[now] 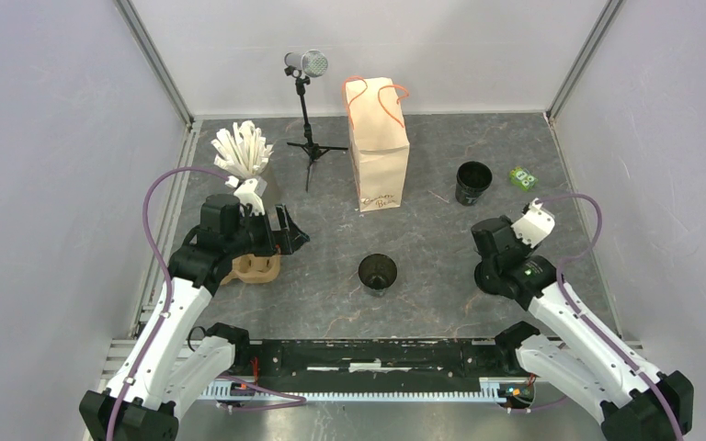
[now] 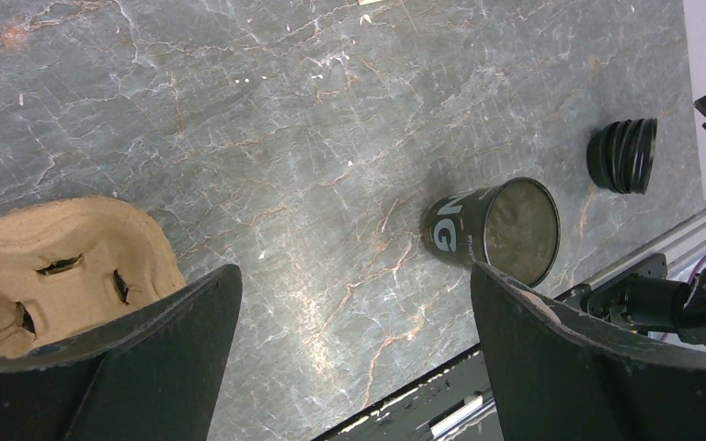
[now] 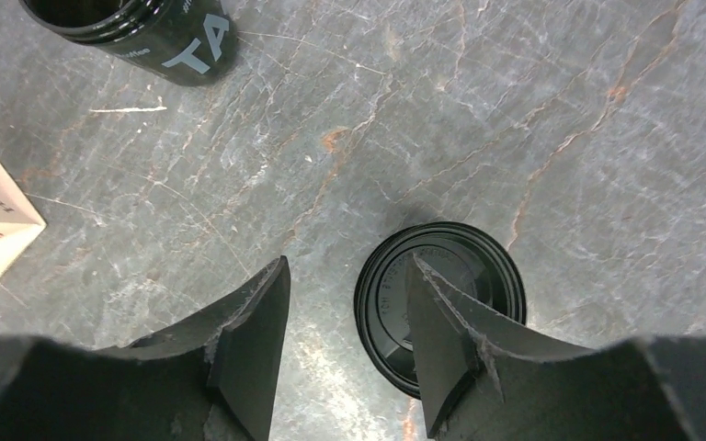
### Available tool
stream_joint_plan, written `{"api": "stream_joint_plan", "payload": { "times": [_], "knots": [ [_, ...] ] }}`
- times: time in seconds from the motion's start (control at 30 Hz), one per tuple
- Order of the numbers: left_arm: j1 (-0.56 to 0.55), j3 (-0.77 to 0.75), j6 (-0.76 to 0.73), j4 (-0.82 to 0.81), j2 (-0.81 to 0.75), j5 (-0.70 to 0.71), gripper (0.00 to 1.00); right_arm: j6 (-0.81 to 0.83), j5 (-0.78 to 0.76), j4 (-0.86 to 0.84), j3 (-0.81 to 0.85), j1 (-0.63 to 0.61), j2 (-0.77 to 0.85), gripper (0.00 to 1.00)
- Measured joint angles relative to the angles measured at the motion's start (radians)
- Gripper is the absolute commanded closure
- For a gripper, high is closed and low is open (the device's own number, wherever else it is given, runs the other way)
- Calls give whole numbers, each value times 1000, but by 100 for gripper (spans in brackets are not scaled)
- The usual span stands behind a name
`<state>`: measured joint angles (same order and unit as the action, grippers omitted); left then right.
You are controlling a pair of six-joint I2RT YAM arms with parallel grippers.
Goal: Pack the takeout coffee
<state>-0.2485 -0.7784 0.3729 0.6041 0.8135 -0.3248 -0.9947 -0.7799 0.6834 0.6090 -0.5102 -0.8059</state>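
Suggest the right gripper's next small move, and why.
Probably nudge the right gripper sideways to centre it over the black lid. Its jaws stand open and empty, but the lid lies beneath one finger, not in the gap, and the centre cup is uncapped.

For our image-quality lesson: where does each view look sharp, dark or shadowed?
Top external: even light, soft shadows, paper bag sharp. Left wrist: black cup sharp, its own fingers dark silhouettes. Right wrist: lid in focus, table veins crisp.

The near cup stands before the bag, the lid right of it.
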Motion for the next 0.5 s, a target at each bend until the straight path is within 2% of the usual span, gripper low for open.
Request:
{"api": "stream_joint_plan", "payload": {
  "times": [0.3, 0.5],
  "knots": [
    [0, 0, 0, 0, 0, -16, 0, -84, 149, -56, -50, 105, -2, 52],
    [0, 0, 0, 0, 0, -17, 0, -148, 164, -38, -74, 143, -1, 53]
  ]
}}
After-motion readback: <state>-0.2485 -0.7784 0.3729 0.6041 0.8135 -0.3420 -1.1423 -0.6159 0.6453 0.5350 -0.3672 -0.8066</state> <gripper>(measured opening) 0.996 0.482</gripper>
